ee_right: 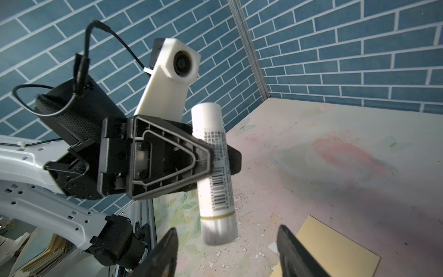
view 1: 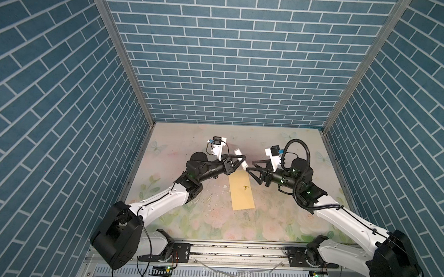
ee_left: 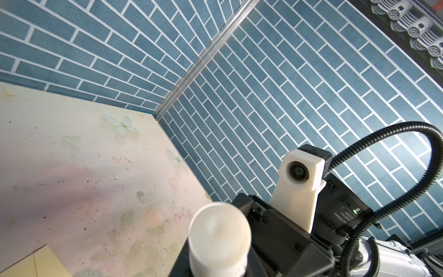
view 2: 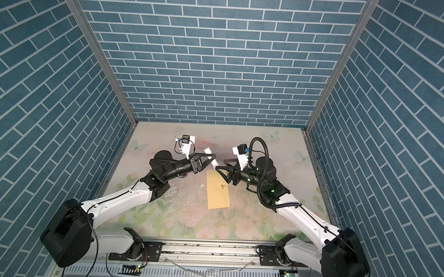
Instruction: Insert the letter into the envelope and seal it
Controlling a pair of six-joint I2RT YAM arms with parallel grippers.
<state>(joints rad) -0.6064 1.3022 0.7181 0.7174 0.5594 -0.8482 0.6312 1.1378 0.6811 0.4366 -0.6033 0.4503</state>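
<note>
The yellow envelope (view 1: pixel 241 191) (view 2: pixel 218 190) lies flat on the table, long side running away from me, with a small dark mark on its face. Its corner also shows in the wrist views as envelope (ee_left: pixel 36 263) (ee_right: pixel 335 249). The letter shows in no view. My left gripper (view 1: pixel 242 159) (view 2: pixel 212 156) is shut on a white glue stick (view 1: pixel 238 152) (view 2: pixel 207 150) (ee_left: pixel 219 239) (ee_right: pixel 213 172), held above the envelope's far end. My right gripper (view 1: pixel 250 165) (view 2: pixel 220 164) (ee_right: pixel 226 230) is open, its fingertips on either side of the stick's lower end.
Blue brick-pattern walls (view 1: pixel 231 80) close in the back and both sides. The floral tabletop (view 1: pixel 199 220) is flecked with white scraps near the envelope. A metal rail (view 1: pixel 236 250) runs along the front edge. A black corrugated cable (view 1: pixel 302 153) loops above the right wrist.
</note>
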